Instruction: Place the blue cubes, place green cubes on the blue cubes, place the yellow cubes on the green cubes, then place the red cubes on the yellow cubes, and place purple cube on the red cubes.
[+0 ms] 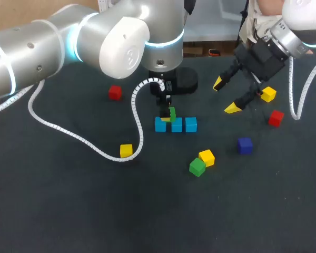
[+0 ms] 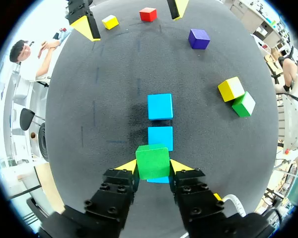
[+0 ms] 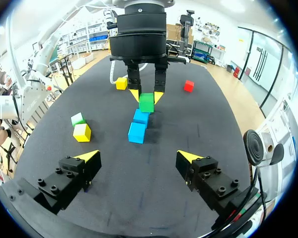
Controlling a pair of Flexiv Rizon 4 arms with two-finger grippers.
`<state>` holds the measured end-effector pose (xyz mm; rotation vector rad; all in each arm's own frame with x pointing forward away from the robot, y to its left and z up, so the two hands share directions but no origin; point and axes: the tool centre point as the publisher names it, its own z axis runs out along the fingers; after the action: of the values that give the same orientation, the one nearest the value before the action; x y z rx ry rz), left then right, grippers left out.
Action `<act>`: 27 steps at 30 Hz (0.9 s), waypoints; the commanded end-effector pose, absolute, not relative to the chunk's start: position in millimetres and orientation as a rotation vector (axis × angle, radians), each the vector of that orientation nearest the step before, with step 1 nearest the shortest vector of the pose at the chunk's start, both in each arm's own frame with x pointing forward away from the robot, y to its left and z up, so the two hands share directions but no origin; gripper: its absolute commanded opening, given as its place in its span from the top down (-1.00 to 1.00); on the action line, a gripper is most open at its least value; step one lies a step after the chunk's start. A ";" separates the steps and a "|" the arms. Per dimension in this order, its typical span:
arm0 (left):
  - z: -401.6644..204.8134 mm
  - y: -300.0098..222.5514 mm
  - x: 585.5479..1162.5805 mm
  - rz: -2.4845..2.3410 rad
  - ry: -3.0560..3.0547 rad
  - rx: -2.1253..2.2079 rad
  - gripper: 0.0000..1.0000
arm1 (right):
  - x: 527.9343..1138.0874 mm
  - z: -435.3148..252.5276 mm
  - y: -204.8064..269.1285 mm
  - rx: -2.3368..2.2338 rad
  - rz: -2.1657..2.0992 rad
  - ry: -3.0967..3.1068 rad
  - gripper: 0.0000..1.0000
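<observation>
Left jaws are clamped on a green cube [image 2: 152, 161], holding it over the gap between the end cube and the middle cube of the blue row [image 2: 160, 138], can't tell if it's touching. Right jaws are wide apart with nothing in them, hanging above the table [image 1: 68, 211] near a yellow cube [image 1: 268, 94] and a red cube [image 1: 276, 117]. Purple cube [image 1: 245, 145] sits alone, and a second green cube [image 1: 197, 167] touches a second yellow cube [image 1: 206, 157] close by
</observation>
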<state>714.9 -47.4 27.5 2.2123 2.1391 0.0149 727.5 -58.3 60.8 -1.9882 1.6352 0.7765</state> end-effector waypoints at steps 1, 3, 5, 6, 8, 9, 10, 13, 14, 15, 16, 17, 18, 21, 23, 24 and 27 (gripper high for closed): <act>27.4 -43.3 712.2 0.020 2.123 2.213 1.00 | 727.4 60.6 -58.4 -1.987 0.777 1.634 -1.00; 26.6 -42.9 712.1 0.023 2.121 2.217 1.00 | 727.4 60.6 -58.4 -1.987 0.777 1.634 -1.00; 25.8 -42.6 711.7 0.023 2.119 2.220 1.00 | 727.4 60.6 -58.4 -1.987 0.777 1.634 -1.00; 25.2 -42.6 711.4 0.023 2.118 2.223 1.00 | 727.4 60.6 -58.4 -1.987 0.777 1.634 -1.00; 23.6 -42.6 711.3 0.026 2.116 2.227 1.00 | 727.4 60.6 -58.4 -1.987 0.777 1.634 -1.00; 23.0 -42.7 711.2 0.028 2.116 2.229 1.00 | 727.4 60.6 -58.4 -1.987 0.777 1.634 -1.00; 22.4 -43.0 711.0 0.031 2.116 2.234 1.00 | 727.4 60.6 -58.4 -1.987 0.777 1.634 -1.00; 22.1 -43.2 711.0 0.036 2.116 2.237 1.00 | 727.4 60.6 -58.4 -1.987 0.777 1.634 -1.00; 22.0 -43.2 711.1 0.037 2.116 2.236 1.00 | 727.4 60.6 -58.4 -1.987 0.777 1.634 -1.00; 22.1 -43.3 711.2 0.036 2.116 2.234 1.00 | 727.4 60.6 -58.4 -1.987 0.777 1.634 -1.00; 22.4 -43.3 711.5 0.037 2.116 2.233 1.00 | 727.4 60.6 -58.4 -1.987 0.777 1.634 -1.00; 23.3 -43.3 711.7 0.035 2.116 2.231 1.00 | 727.4 60.6 -58.4 -1.987 0.777 1.634 -1.00; 24.4 -43.4 711.6 0.034 2.113 2.229 1.00 | 727.4 60.6 -58.4 -1.987 0.777 1.634 -1.00; 29.1 -43.4 711.1 0.036 2.106 2.220 1.00 | 727.4 60.6 -58.4 -1.987 0.777 1.634 -1.00; 32.3 -43.2 710.7 0.039 2.102 2.217 1.00 | 727.4 60.6 -58.4 -1.987 0.777 1.634 -1.00; 33.5 -43.2 710.2 0.042 2.098 2.216 1.00 | 727.4 60.6 -58.4 -1.987 0.777 1.634 -1.00; 36.5 -43.0 708.1 0.052 2.088 2.218 1.00 | 727.4 60.6 -58.4 -1.987 0.777 1.634 -1.00</act>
<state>713.5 -45.7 32.9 2.2216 2.0972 0.0417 727.5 -58.3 60.8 -1.9882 1.6352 0.7765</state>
